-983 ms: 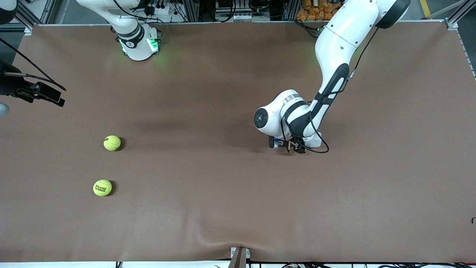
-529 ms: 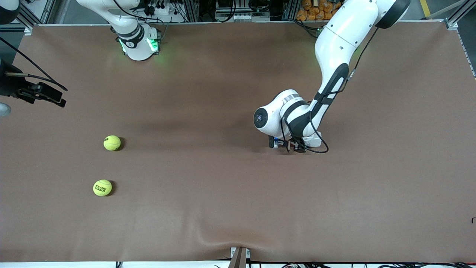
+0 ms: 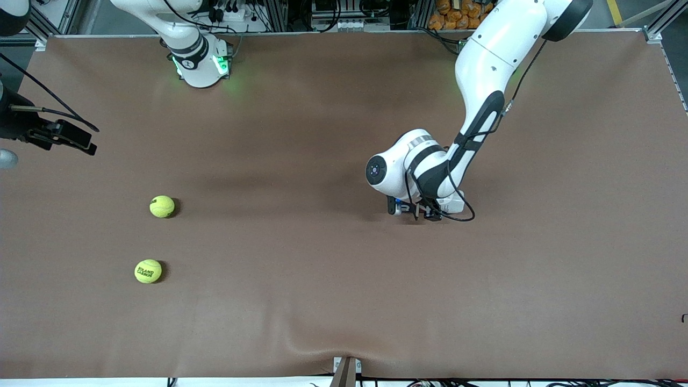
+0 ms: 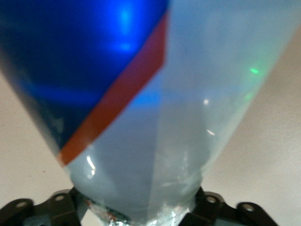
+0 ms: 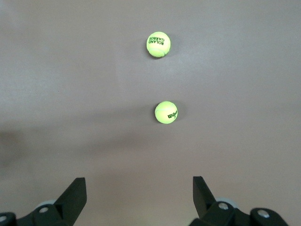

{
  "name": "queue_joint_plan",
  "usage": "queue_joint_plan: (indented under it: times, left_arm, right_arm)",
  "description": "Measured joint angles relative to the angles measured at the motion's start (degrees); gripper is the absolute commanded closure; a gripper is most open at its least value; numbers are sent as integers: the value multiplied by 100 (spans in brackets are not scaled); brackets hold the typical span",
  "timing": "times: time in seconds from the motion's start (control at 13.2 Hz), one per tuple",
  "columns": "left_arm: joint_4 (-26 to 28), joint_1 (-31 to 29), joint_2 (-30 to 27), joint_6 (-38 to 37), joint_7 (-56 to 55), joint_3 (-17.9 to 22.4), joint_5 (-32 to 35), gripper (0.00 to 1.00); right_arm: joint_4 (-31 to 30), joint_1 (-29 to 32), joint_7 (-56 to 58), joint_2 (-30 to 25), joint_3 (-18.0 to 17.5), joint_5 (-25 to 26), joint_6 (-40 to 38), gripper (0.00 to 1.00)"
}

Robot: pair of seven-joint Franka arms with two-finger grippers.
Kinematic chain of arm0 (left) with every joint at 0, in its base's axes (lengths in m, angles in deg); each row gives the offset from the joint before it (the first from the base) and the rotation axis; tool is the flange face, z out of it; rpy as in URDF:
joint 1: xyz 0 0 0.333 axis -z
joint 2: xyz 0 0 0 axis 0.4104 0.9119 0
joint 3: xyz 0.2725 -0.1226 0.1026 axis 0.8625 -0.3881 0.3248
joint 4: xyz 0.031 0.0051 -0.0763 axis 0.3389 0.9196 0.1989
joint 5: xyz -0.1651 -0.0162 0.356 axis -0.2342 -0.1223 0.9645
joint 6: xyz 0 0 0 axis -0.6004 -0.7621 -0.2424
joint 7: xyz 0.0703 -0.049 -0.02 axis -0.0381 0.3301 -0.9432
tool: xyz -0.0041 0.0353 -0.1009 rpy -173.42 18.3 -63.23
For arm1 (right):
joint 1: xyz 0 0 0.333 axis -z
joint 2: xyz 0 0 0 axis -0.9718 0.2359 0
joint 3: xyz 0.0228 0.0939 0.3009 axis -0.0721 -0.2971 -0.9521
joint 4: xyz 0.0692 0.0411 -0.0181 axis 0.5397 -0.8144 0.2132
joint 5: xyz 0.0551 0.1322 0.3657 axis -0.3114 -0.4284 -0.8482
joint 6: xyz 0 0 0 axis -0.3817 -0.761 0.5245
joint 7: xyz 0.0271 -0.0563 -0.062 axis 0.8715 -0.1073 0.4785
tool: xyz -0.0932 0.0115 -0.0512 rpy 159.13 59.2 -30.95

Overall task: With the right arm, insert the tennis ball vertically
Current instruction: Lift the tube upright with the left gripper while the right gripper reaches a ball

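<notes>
Two yellow tennis balls lie on the brown table toward the right arm's end. One tennis ball [image 3: 162, 206] [image 5: 166, 112] is farther from the front camera than the other tennis ball [image 3: 148, 271] [image 5: 158, 44]. My right gripper [image 3: 80, 142] [image 5: 138, 200] hangs open and empty over the table edge at that end, well apart from both balls. My left gripper [image 3: 418, 210] [image 4: 141, 214] is low over the middle of the table, closing on a clear tube [image 4: 155, 117] with a blue and red label. The arm hides nearly all of that tube in the front view.
The brown table cover [image 3: 333, 279] has a wrinkle [image 3: 322, 344] near the front edge. The right arm's base [image 3: 201, 62] stands at the table's back edge. Cables and equipment sit off the table along that edge.
The left gripper's jaws have started to close on the clear tube. The right gripper has drifted slightly. Both balls lie where they were.
</notes>
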Motion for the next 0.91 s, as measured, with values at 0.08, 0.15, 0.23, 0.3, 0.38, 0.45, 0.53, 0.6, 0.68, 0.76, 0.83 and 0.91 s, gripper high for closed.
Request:
queue_joint_plan:
  times: [0.08, 0.15, 0.23, 0.3, 0.38, 0.45, 0.53, 0.6, 0.68, 0.76, 0.83, 0.91]
  left_arm:
    - [-7, 0, 0, 0, 0, 0, 0, 21]
    - [-11, 1, 0, 0, 0, -1, 0, 21]
    - [-14, 3, 0, 0, 0, -2, 0, 21]
    - [-24, 4, 0, 0, 0, -5, 0, 21]
    - [-52, 5, 0, 2, 0, -13, 0, 20]
    - [-108, 3, -2, 4, 0, -40, -1, 20]
    - [-182, 3, -5, 6, 0, -93, -29, 20]
    - [-279, 6, -12, 6, 0, -159, -105, 20]
    - [-400, 12, -30, 7, 0, -224, -236, 20]
    - [-534, 15, -51, 10, 0, -288, -391, 20]
    - [-693, 15, -68, 16, 0, -368, -551, 20]
    - [-872, 17, -78, 32, 0, -456, -702, 20]
  right_arm:
    - [-1, 0, -1, 13, 0, 1, 0, 0]
    - [-1, 0, -2, 25, 0, 1, 1, 0]
    - [-2, 0, -2, 35, 0, 2, 1, 0]
    - [-2, 0, -3, 44, 0, 2, 1, 0]
    - [-2, 0, -3, 50, 1, 3, 5, 0]
    - [-3, 0, -3, 52, 1, 4, 31, 0]
    - [-3, 0, -3, 54, 1, 4, 78, 0]
    - [-4, 0, -3, 61, 1, 5, 101, 0]
    - [-5, 0, -3, 77, 1, 5, 112, 0]
    - [-5, 0, -3, 98, 1, 5, 131, 0]
    - [-7, 1, -3, 121, 1, 5, 168, 0]
    - [-23, 2, -7, 143, 6, 7, 201, 0]
